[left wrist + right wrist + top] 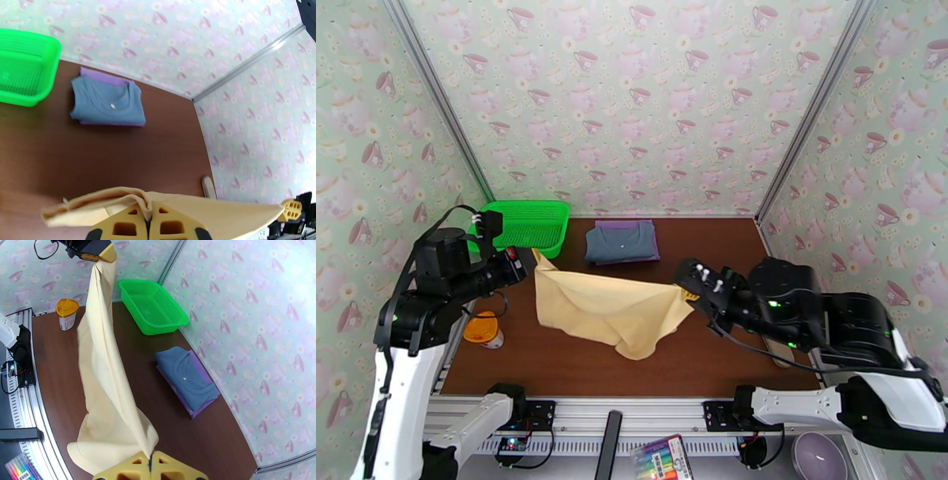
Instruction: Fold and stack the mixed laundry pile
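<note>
Tan-yellow shirt [608, 312] aloft, slate-blue shirt [620, 242] folded

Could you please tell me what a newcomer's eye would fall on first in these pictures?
The tan-yellow garment hangs over the middle of the table, stretched between the left tool and the right tool, both shut on it. Behind it, the slate-blue shirt lies folded on the purple T-shirt, right of the bright green basket in the far left corner.

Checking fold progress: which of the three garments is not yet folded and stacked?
The tan-yellow garment: it hangs stretched between the left gripper and right gripper, while the slate-blue shirt lies folded on the purple T-shirt.
</note>
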`<action>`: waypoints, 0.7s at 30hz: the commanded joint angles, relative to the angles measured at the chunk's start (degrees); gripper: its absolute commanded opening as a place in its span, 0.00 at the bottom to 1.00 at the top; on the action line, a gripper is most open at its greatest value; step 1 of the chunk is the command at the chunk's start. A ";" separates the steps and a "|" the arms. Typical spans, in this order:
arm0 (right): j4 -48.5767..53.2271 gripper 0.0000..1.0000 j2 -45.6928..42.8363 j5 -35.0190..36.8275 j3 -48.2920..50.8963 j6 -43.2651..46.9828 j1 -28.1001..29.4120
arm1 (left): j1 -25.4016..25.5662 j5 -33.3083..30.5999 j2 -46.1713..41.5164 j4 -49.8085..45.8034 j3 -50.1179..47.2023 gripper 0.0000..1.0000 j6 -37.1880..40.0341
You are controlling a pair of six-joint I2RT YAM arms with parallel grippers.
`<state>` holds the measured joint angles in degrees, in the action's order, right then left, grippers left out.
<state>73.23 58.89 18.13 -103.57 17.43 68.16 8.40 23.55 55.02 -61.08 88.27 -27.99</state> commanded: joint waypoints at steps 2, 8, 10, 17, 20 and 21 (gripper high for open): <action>3.89 0.00 -0.70 -0.73 -4.75 3.02 -0.22 | 1.36 -2.36 -1.49 -3.65 4.72 0.00 -0.84; 5.64 0.00 1.44 2.56 -13.28 6.74 -0.22 | 1.71 -3.07 -1.68 -8.67 9.29 0.00 1.41; 4.89 0.00 2.06 4.29 -15.48 8.50 -0.22 | 1.76 -2.99 -1.46 -8.54 8.78 0.00 1.88; -4.53 0.00 3.89 14.95 -13.65 17.10 -0.30 | 1.73 -3.59 5.67 -1.26 4.74 0.00 1.71; -10.37 0.00 5.01 14.94 -12.07 19.79 -4.64 | 1.62 -4.47 12.72 1.48 7.22 0.00 2.61; -11.96 0.00 5.61 12.67 -11.81 19.83 -8.00 | 1.63 -4.67 15.50 2.10 9.01 0.00 2.99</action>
<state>69.38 64.58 26.68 -115.72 33.34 65.10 10.61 23.49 64.62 -62.85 95.15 -27.11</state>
